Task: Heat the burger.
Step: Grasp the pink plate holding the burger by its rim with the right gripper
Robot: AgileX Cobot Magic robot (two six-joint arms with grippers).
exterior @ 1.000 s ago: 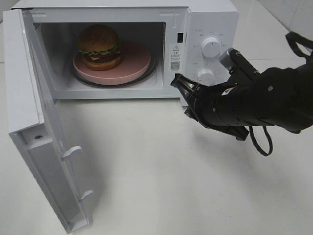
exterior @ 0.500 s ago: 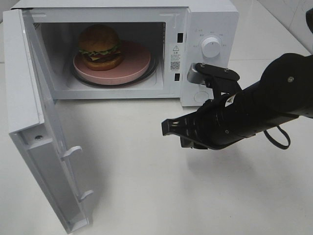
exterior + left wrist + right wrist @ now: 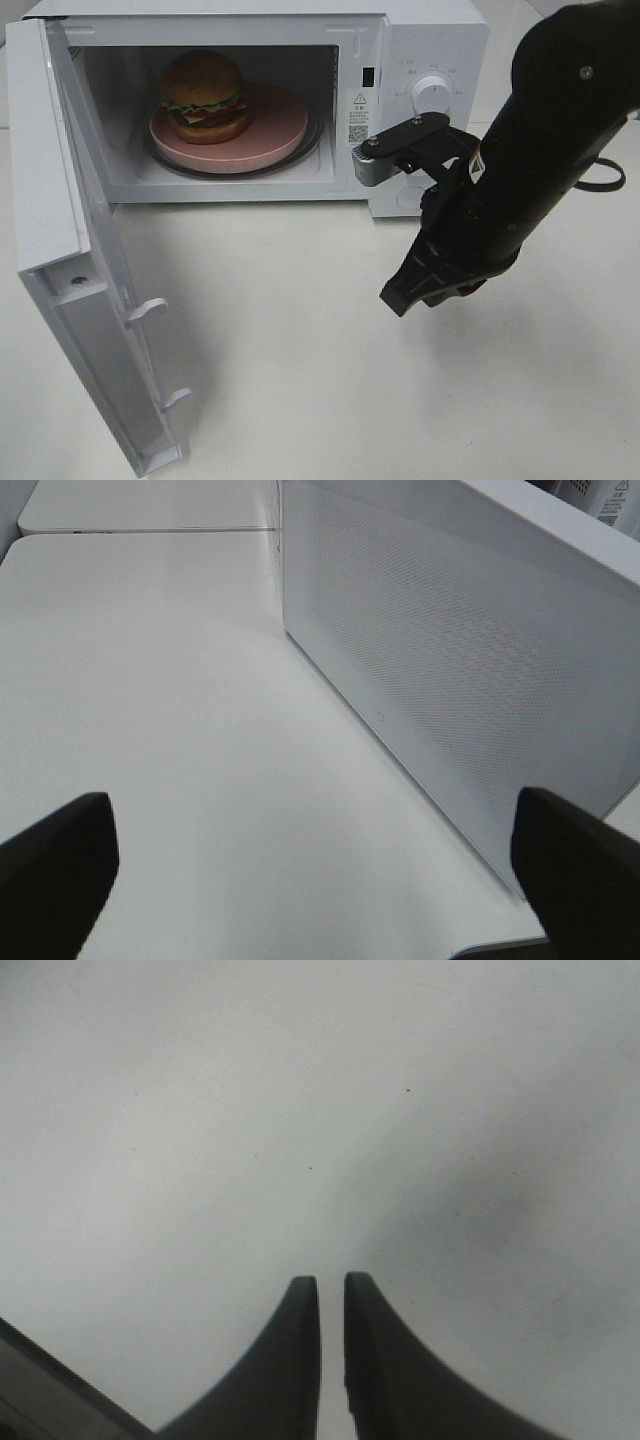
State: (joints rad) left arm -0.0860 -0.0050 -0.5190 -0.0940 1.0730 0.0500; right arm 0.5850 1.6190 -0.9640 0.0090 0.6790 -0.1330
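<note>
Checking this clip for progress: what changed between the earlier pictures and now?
The right gripper pulled away from the microwave front, by the knobs, swung down and now points at the table, holding nothing; its fingers are a slit apart. Unchanged: the burger on the plate inside, the door wide open.

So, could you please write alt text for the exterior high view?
A burger sits on a pink plate inside a white microwave whose door hangs wide open. In front of the control knobs, the right gripper points down at the white table, holding nothing.
</note>
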